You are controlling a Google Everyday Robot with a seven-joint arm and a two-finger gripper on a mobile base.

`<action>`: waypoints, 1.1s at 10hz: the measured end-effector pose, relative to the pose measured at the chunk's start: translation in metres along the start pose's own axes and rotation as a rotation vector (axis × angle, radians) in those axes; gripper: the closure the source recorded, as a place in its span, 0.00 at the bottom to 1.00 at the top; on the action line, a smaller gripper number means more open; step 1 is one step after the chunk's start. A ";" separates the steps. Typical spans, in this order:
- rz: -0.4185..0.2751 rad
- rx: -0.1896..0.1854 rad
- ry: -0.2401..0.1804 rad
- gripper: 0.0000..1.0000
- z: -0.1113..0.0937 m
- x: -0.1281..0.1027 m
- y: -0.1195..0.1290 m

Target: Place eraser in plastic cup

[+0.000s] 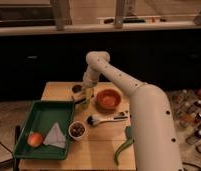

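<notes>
My gripper (85, 96) hangs from the arm at the table's far left part, just left of the orange bowl. The pale yellow-green plastic cup (90, 93) stands right under and beside it, partly hidden by it. A small tan block with a dark edge, the eraser (80, 102), shows at the gripper's lower end, by the green tray's far corner. I cannot tell whether it is held or lies on the table. The shorter dark cup (76, 88) stands just left of the gripper.
An orange bowl (108, 100) stands right of the gripper. A green tray (43, 117) at the left holds an orange fruit (35, 138) and a grey cloth (55, 136). A white bowl of dark contents (77, 130), a brush (104, 119) and a long green object (122, 146) lie nearer the front.
</notes>
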 end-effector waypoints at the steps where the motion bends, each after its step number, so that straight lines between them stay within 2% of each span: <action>1: 0.003 -0.006 -0.001 0.38 0.001 -0.001 0.000; 2: 0.007 -0.013 -0.001 0.27 0.003 -0.001 0.002; 3: 0.011 -0.017 -0.002 0.21 0.003 0.000 0.004; 7: 0.017 -0.026 -0.003 0.20 0.003 0.000 0.008; 11: 0.018 -0.018 -0.002 0.20 0.000 0.002 0.009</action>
